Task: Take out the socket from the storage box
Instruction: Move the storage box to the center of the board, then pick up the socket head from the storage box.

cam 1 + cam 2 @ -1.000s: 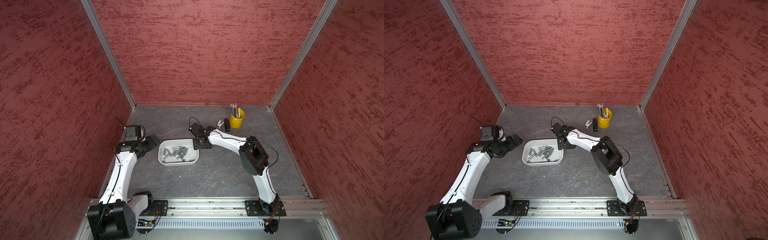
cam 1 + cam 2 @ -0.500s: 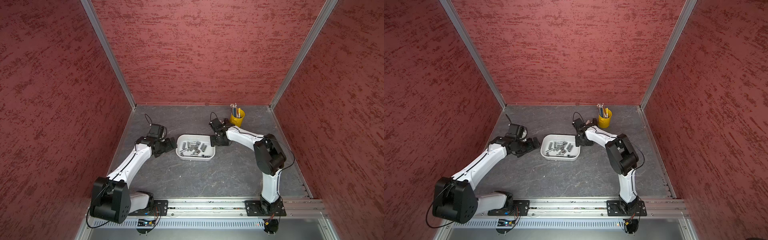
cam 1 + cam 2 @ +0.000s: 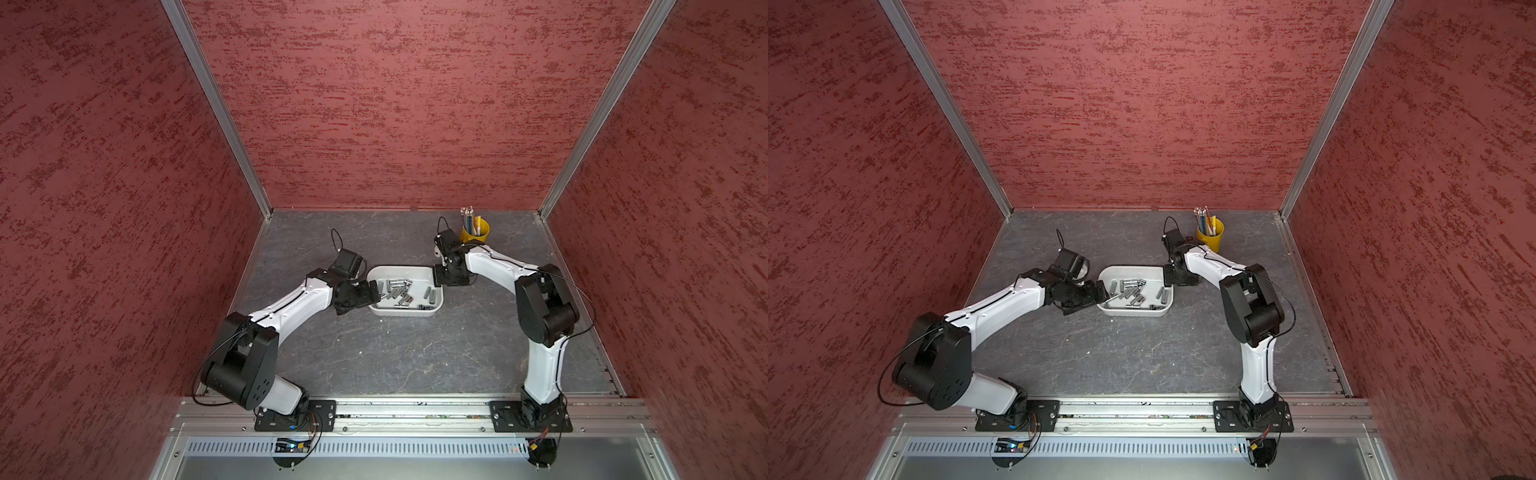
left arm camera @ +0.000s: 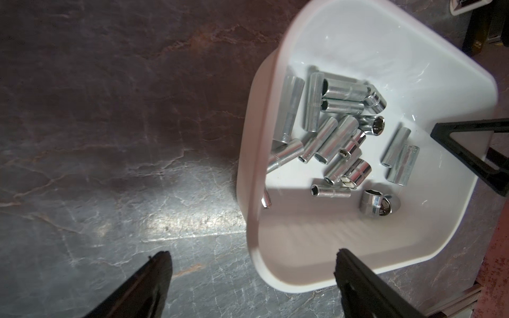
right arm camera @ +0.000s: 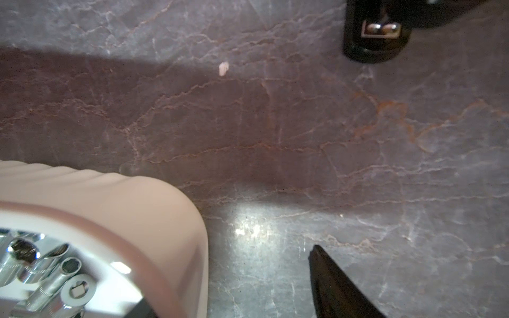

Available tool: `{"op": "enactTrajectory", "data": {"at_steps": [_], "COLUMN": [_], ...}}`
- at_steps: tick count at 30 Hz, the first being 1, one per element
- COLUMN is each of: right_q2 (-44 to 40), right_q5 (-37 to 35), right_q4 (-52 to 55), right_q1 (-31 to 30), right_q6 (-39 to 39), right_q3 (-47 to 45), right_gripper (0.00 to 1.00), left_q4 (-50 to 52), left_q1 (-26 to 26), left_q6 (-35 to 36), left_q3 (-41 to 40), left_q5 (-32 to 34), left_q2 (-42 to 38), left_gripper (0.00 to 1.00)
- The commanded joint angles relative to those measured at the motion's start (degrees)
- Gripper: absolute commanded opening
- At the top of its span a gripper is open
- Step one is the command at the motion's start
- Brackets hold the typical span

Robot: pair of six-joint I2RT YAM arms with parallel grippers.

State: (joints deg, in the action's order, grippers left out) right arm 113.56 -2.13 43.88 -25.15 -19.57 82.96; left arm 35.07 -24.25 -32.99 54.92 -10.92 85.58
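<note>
The white box (image 3: 405, 312) sits mid-table (image 3: 395, 361), and the sockets (image 3: 397, 291) lie loose inside it, most of them heaped toward its left end. In the left wrist view they are chrome tubes (image 4: 338, 132). Stamped marks on one socket (image 4: 404, 165) are too blurred to read.

The left gripper (image 3: 375, 289) hangs at the box's left end, spread wide and holding nothing. One finger (image 4: 148, 283) is over the table, the other (image 4: 366, 286) over the box's wall.

The right gripper (image 3: 438, 280) is at the box's right end with its jaws parted. One finger (image 4: 468, 154) reaches inside over the rim. The other (image 5: 336, 289) stands outside, apart from the wall. It grips nothing.

A yellow bucket (image 3: 476, 232) of pencils stands near the back wall.
</note>
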Motion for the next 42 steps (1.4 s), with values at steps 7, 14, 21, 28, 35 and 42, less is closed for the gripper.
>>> {"op": "enactTrajectory", "data": {"at_steps": [7, 14, 21, 28, 35, 42], "right_q2": [-6.7, -12.3, -6.9, 3.3, 10.7, 13.7], "right_q5": [1.1, 2.5, 4.2, 5.0, 2.7, -0.7], "right_q4": [5.3, 10.1, 12.5, 11.2, 11.7, 12.2], "right_q1": [0.5, -2.4, -10.0, -14.1, -14.1, -14.0], "right_q6": [-0.5, -0.5, -1.5, -3.0, -3.5, -3.6], "right_q3": [2.8, 5.3, 12.0, 18.3, 22.6, 24.9], "right_gripper": [0.7, 0.65, 0.54, 0.49, 0.45, 0.42], "left_q4": [1.9, 6.7, 9.8, 11.0, 10.6, 10.0], "left_q1": [-0.2, 8.1, 15.3, 15.3, 15.0, 14.6], "left_q6": [0.7, 0.8, 5.3, 7.8, 8.0, 7.7], "left_q3": [3.8, 2.8, 1.9, -1.9, -3.8, -4.5], "left_q5": [3.2, 4.4, -1.2, 0.7, 0.3, 0.6], "left_q2": [-0.6, -9.9, -17.0, -21.4, -22.0, -22.3], "left_gripper": [1.0, 1.0, 1.0, 0.91, 0.88, 0.87]}}
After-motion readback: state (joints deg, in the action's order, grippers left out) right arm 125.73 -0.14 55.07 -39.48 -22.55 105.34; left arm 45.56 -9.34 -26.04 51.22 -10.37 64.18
